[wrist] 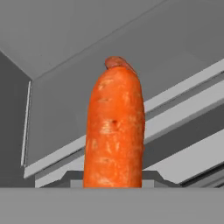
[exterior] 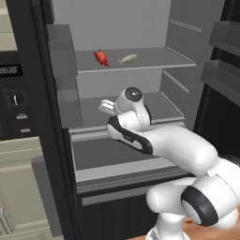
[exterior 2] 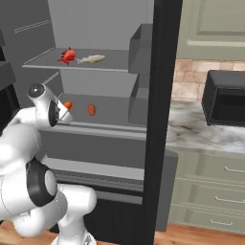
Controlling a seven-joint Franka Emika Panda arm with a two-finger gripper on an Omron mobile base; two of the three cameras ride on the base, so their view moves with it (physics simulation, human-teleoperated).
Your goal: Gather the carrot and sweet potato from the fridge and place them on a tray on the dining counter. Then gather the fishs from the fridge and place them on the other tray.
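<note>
Fridge [exterior: 117, 28] shelves hold two fish [exterior: 101, 57], sweet potato [exterior 2: 92, 109].

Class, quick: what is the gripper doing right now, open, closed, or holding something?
Gripper: closed on the carrot.

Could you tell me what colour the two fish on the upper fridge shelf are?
One fish is bright red-orange, the other fish pale silvery-beige; clearest in the left base view.

text: oven display [exterior: 10, 71] | digits blurred, unreadable | no other labels/brands legible
</note>
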